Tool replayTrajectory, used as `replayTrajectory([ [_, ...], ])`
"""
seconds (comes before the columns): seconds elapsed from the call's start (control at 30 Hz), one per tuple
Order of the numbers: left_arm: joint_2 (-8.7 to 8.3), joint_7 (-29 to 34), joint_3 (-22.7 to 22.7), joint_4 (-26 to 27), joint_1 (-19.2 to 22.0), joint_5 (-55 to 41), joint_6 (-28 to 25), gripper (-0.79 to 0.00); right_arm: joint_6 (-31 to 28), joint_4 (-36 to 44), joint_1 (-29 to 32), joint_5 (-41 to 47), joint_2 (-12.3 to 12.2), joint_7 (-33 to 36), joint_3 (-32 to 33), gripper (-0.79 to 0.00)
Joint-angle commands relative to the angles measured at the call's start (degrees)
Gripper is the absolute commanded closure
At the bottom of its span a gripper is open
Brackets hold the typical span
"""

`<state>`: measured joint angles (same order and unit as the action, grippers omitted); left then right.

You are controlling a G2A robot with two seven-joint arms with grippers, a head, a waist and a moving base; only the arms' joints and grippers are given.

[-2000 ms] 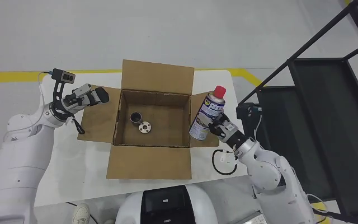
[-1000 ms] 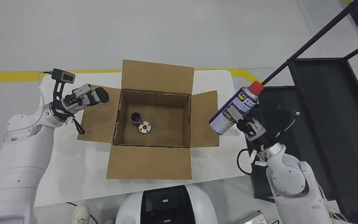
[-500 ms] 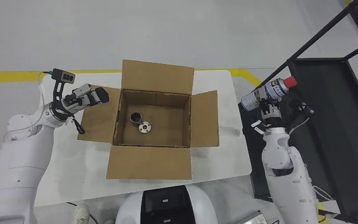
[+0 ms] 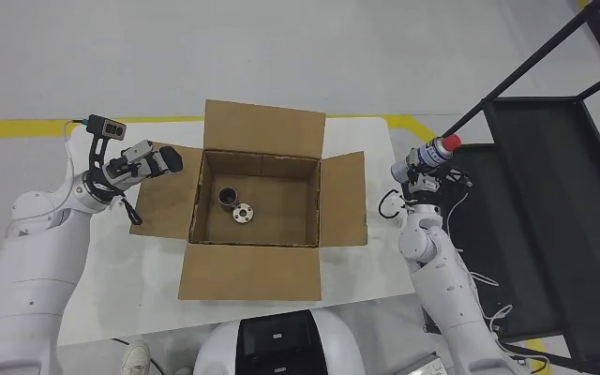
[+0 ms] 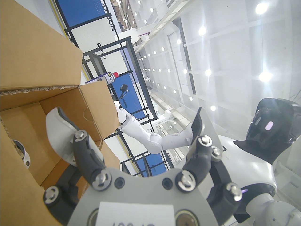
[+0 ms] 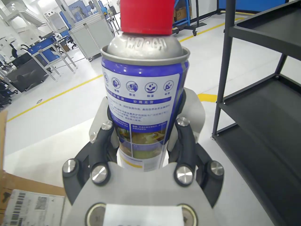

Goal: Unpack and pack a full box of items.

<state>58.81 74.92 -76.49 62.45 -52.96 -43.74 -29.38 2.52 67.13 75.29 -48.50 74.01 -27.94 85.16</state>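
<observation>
The spray can (image 4: pixel 424 156) is pinched in the right pincer (image 4: pixel 419 176), to the right of the box (image 4: pixel 265 127) and well apart from it. It hangs about over the right edge of the worktop (image 4: pixel 375 272), between the box and the black rack (image 4: pixel 525 187). In the right wrist view the two fingers press on the lower half of the can (image 6: pixel 143 90) from both sides. The can lies crosswise in the right pincer (image 6: pixel 145 118), with the red cap at one end. From the top view the cap points away from the box, toward the rack.

The right arm runs forward along the right side of the box, past its right flap, with the wrist at the far end.

The left arm is bent on the left side of the box. The left pincer (image 4: pixel 172 161) hangs over the left flap, pointing toward the box, with its fingers spread and nothing between them (image 5: pixel 129 123).

Inside the box, on the bottom, lie a dark ring (image 4: pixel 228 196) and, just beside it, a round metal flange (image 4: pixel 243 213).

The can's label is blue and white, with a row of five round icons, blocks of small print and small pictures below. Raised letters are stamped in the metal shoulder under the cap.
</observation>
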Motion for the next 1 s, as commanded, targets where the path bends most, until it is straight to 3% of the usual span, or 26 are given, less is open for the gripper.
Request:
replayTrajectory([
  [0.0, 0.0, 0.0, 0.0, 0.0, 0.0, 0.0, 0.0, -0.785, 0.0, 0.3, 0.1, 0.4, 0.0, 0.1, 0.0, 0.0],
  [0.47, 0.0, 0.0, 0.0, 0.0, 0.0, 0.0, 0.0, -0.785, -0.1, 0.6, 0.1, 0.4, 0.0, 0.4, 0.2, 0.0],
  [0.6, 0.0, 0.0, 0.0, 0.0, 0.0, 0.0, 0.0, -0.785, 3.3, -1.5, -1.2, -3.5, 0.4, -1.2, -1.6, 0.0],
  [0.77, 0.0, 0.0, 0.0, 0.0, 0.0, 0.0, 0.0, -0.785, 6.3, -7.7, -4.0, -7.8, 1.4, -6.5, -5.4, 0.0],
  [0.97, 0.0, 0.0, 0.0, 0.0, 0.0, 0.0, 0.0, -0.785, 5.9, -21.5, -11.2, -8.2, 3.0, -13.0, -8.6, 0.0],
])
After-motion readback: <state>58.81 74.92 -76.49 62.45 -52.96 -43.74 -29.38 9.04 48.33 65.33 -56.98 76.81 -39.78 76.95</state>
